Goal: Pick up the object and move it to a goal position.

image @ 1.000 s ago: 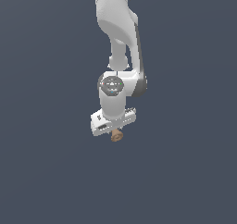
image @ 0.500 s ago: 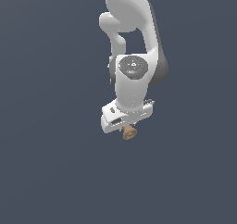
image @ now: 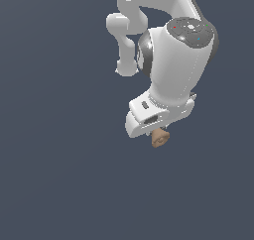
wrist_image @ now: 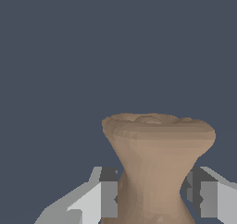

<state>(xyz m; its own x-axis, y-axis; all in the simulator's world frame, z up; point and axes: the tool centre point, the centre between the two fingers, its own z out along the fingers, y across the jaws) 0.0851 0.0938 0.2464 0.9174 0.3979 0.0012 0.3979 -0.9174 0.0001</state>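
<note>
Tan-brown spool (wrist_image: 155, 172) clamped at its narrow waist between the two fingers (wrist_image: 107, 197) of the white gripper (image: 158, 135), jaws narrowed on it from either side. Long axis running straight out from the gripper, one flared end tipped toward the wrist camera. In the exterior view, seen just right of frame centre, poking out below the gripper against plain dark grey.
</note>
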